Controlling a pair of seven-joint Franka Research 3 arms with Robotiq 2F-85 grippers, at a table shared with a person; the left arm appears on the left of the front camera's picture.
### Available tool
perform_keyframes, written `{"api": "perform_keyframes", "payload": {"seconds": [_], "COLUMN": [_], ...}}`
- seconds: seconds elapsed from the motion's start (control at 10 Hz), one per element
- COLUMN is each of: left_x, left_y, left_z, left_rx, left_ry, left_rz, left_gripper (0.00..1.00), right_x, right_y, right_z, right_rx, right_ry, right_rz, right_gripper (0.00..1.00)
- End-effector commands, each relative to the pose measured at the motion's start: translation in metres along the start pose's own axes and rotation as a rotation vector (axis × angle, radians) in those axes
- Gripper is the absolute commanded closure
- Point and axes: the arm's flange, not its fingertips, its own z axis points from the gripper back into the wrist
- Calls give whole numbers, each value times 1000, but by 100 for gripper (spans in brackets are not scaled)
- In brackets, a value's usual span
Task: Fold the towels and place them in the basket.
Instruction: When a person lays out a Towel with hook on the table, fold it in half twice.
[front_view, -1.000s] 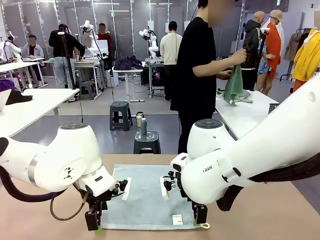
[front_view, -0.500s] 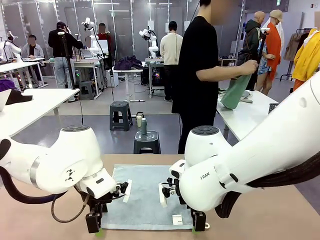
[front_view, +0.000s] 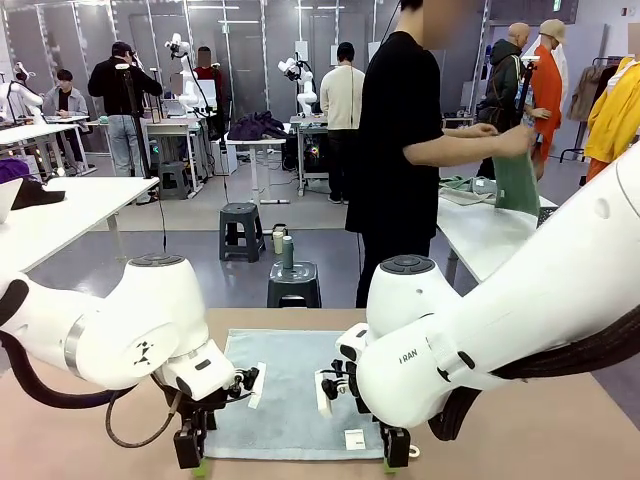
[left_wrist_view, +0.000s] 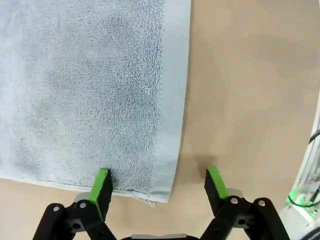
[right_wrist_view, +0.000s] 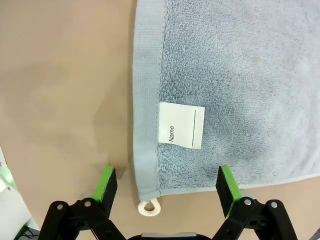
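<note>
A pale blue-grey towel (front_view: 290, 385) lies flat on the tan table. My left gripper (front_view: 190, 455) is down at its near left corner. In the left wrist view the left gripper (left_wrist_view: 158, 184) is open, one finger (left_wrist_view: 101, 184) on the towel (left_wrist_view: 85, 90), the other on bare table. My right gripper (front_view: 397, 455) is at the near right corner. The right gripper (right_wrist_view: 166, 184) is open astride the towel (right_wrist_view: 235, 75), whose white label (right_wrist_view: 181, 125) and corner loop (right_wrist_view: 148, 207) show. The basket is out of view.
The tan table (front_view: 560, 430) has bare room on both sides of the towel. Beyond its far edge a person (front_view: 400, 140) stands turned to a white side table (front_view: 480, 235), holding a green cloth (front_view: 517, 180). A grey stool (front_view: 293, 283) stands on the floor.
Both grippers have sunk a little lower onto the towel's near corners and their arms have shifted slightly. The person has swung the green cloth to the right.
</note>
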Motion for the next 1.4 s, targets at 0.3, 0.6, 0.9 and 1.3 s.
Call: {"api": "perform_keyframes", "payload": {"seconds": [0.3,0.6,0.9,1.3], "left_x": [5,6,2,6], "left_y": [-1,-3,-5,-4], "left_z": [5,5,15,50], "left_rx": [10,5,4,-32], "left_ry": [44,51,34,34], "left_rz": [-14,-21,-16,-47], "left_gripper": [100,100,100,100], "right_x": [-3,-5,-5,-5], "right_y": [-2,-9,-10,-22], "right_z": [0,5,19,63], "right_rx": [-3,44,69,148], "right_ry": [-17,-40,-36,-47], "right_rz": [-41,-73,-111,-174], "right_gripper": [100,96,100,100]}}
